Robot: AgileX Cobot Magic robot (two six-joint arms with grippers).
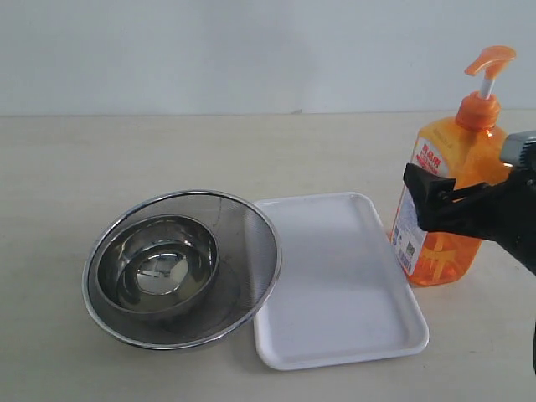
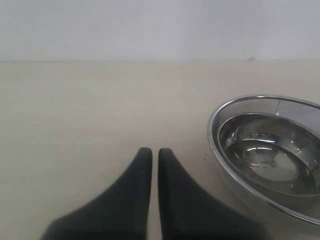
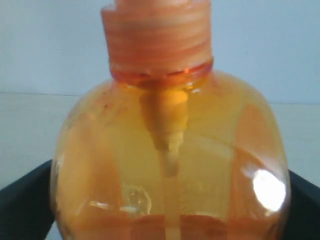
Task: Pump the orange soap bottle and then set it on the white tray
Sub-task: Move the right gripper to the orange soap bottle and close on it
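Item: orange soap bottle (image 1: 444,255), upright on desk (image 1: 126,151) just R of white tray (image 1: 335,276) (not on it); R claw (image 3: 165,210) apart astride body, L claw (image 2: 155,155) together; close squarely, keep pump clear.

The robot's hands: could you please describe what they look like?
The left hand has two matte black fingers, broad at the base, curving to narrow rounded tips. The right hand is black too, blocky and angular, with a grey cylindrical wrist section behind it. No cables or markings show.
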